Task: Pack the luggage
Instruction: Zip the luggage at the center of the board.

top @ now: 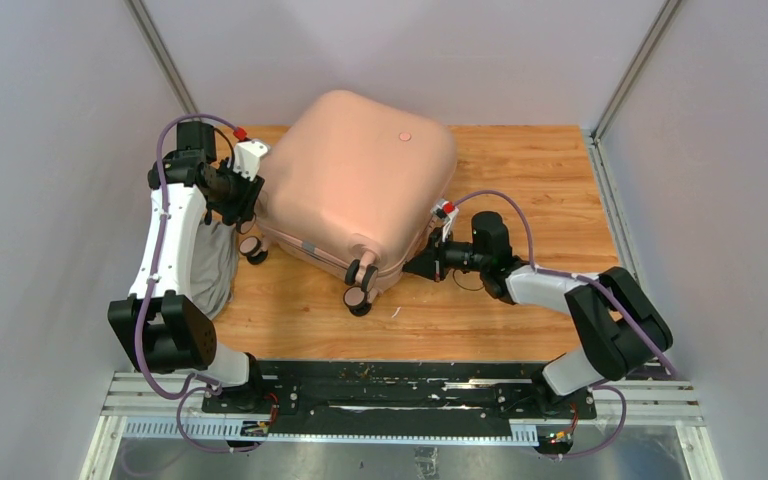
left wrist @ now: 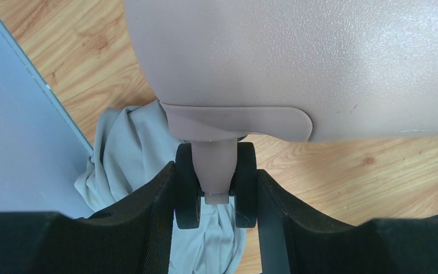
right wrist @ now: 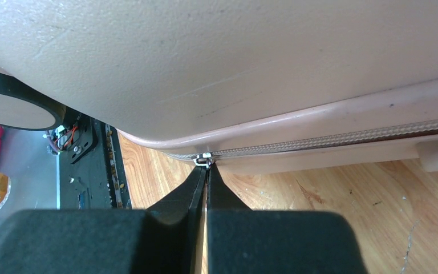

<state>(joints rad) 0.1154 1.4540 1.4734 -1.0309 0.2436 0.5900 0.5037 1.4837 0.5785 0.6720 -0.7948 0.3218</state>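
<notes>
The luggage is a big pale pink hard-shell suitcase lying closed on the wooden table. At its left corner, my left gripper is shut on a twin black wheel, with one finger pressed against each side of the wheel pair. The left gripper sits right under the shell. At the suitcase's near right edge, my right gripper is shut on the small metal zipper pull, which sits on the zipper track. The right gripper's tips meet at the pull.
A grey cloth bundle lies on the table's left side beneath the left arm and shows under the wheel. Two more wheels stick out at the suitcase's near corner. Grey walls close in both sides.
</notes>
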